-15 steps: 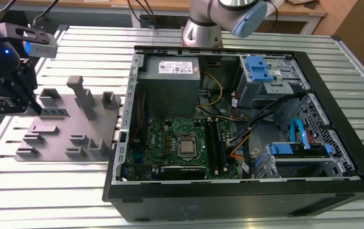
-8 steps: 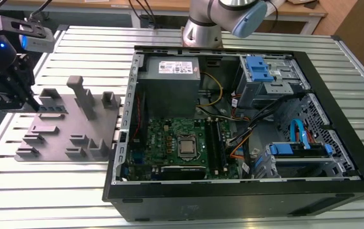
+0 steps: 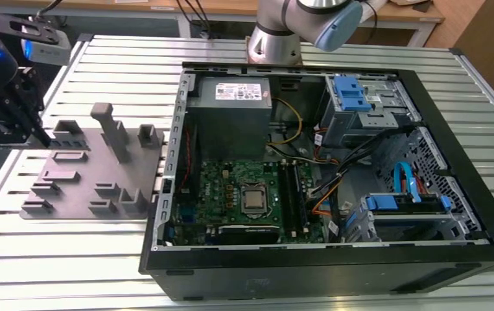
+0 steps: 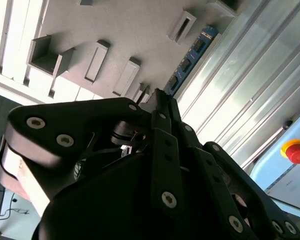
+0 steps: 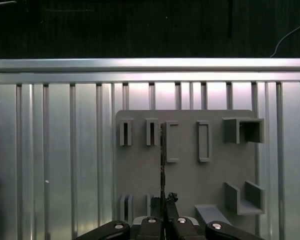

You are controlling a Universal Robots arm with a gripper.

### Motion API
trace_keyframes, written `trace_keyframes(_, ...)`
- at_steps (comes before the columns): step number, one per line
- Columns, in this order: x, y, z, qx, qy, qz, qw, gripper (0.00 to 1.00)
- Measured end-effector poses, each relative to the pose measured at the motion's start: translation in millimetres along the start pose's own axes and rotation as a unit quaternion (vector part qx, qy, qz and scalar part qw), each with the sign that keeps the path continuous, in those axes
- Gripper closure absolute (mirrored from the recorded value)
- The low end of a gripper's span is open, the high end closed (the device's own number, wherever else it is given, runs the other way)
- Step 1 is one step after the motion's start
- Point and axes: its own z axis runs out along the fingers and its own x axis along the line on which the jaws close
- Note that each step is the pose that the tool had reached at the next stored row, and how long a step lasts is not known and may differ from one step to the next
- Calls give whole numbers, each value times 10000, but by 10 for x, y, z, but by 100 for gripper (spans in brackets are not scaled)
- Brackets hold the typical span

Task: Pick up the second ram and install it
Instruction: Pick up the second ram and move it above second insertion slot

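My gripper (image 3: 24, 120) hangs over the far left end of the grey fixture block (image 3: 83, 175), at the exterior view's left. It is shut on the second ram (image 4: 190, 59), a thin blue stick with black chips that juts out past the fingertips (image 4: 162, 107). In the first wrist view the second ram (image 5: 162, 160) shows edge-on as a thin dark line running out from the gripper (image 5: 164, 202) over the fixture block (image 5: 190, 175). The open computer case (image 3: 316, 259) lies to the exterior view's right, with the motherboard's long memory slots (image 3: 295, 194) beside the processor socket (image 3: 253, 199).
The fixture block carries several raised pockets and one tall post (image 3: 113, 133). Inside the case sit a power supply (image 3: 234, 103), blue drive cages (image 3: 351, 94) and loose cables (image 3: 334, 175). The ribbed metal table (image 3: 57, 259) surrounds both. A red button (image 4: 296, 151) shows beyond the table edge.
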Motion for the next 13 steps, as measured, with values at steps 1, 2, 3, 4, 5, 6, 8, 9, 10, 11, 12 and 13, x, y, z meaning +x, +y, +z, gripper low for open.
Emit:
trace_keyframes(1,-1,0,-13,0,-2,0,10000,86)
trace_keyframes(2,-1,0,-27,0,-5,0,10000,86)
trace_keyframes(3,-2,0,-40,0,-10,0,10000,86)
trace_keyframes(4,-2,0,-53,-1,-14,0,10000,86)
trace_keyframes(5,-3,0,-64,0,-18,0,10000,86)
trace_keyframes(6,-3,0,-75,-1,-22,0,10000,86)
trace_keyframes(8,-4,0,-96,-1,-28,0,10000,86)
trace_keyframes(9,-5,0,-106,-1,-30,0,10000,86)
trace_keyframes(10,-5,0,-114,-1,-32,0,10000,86)
trace_keyframes(11,-5,0,-124,-1,-34,0,10000,86)
trace_keyframes(12,-6,0,-137,-1,-36,0,10000,86)
trace_keyframes(13,-6,0,-150,-2,-37,0,10000,86)
